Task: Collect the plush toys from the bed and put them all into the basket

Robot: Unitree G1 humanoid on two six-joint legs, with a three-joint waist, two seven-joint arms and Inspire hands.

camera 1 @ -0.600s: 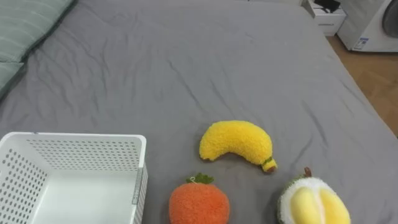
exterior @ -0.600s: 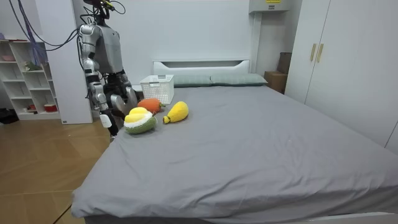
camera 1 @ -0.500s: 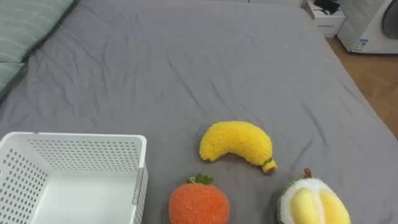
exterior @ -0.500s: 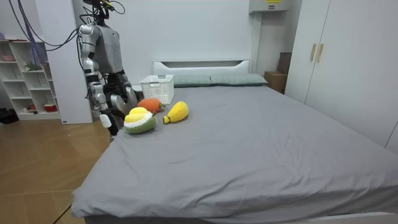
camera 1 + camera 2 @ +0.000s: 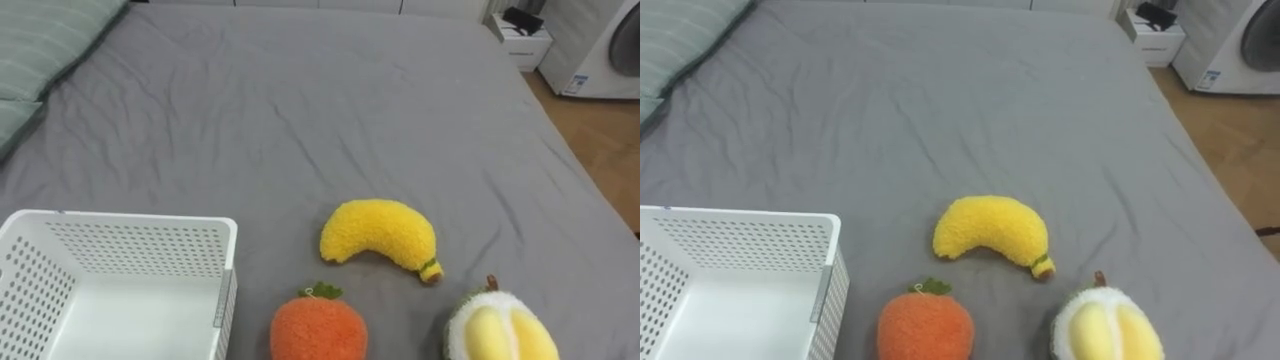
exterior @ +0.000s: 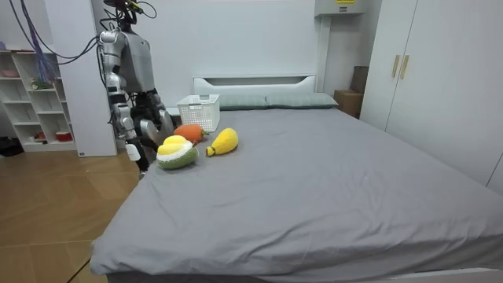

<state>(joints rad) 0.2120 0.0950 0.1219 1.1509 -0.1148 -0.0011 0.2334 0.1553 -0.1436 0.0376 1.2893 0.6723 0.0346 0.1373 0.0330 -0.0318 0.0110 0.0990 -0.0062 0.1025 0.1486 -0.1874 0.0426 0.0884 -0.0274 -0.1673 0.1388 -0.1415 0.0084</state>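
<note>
1. Bed (image 5: pixel 300 120): grey sheet, all three toys lie on its near part. The robot is seen standing at the bed's side in the room view. Nothing has been collected yet.
2. Pillows (image 5: pixel 45 40): far left, well clear of the work, no obstruction.
3. White basket (image 5: pixel 130 222): near left on the bed, empty, opening up. It is judged to be the drop target; the near rim should be cleared before any release.
4. Banana toy (image 5: pixel 380 232): right of the basket and farthest of the three. It is best gripped across its thick middle.
5. Durian toy (image 5: pixel 500 328): near right, just beside the banana's stem end, not touching it. A wide grasp is likely needed.
6. Orange toy (image 5: pixel 318 328): nearest to the basket and apart from the other toys. It is suggested as first pick; soft plush, so a firm squeeze is tolerated.
7. Right hand (image 6: pixel 134 147) and left hand (image 6: pixel 164 123): low at the bed's edge in the room view. Open or closed cannot be told.
</note>
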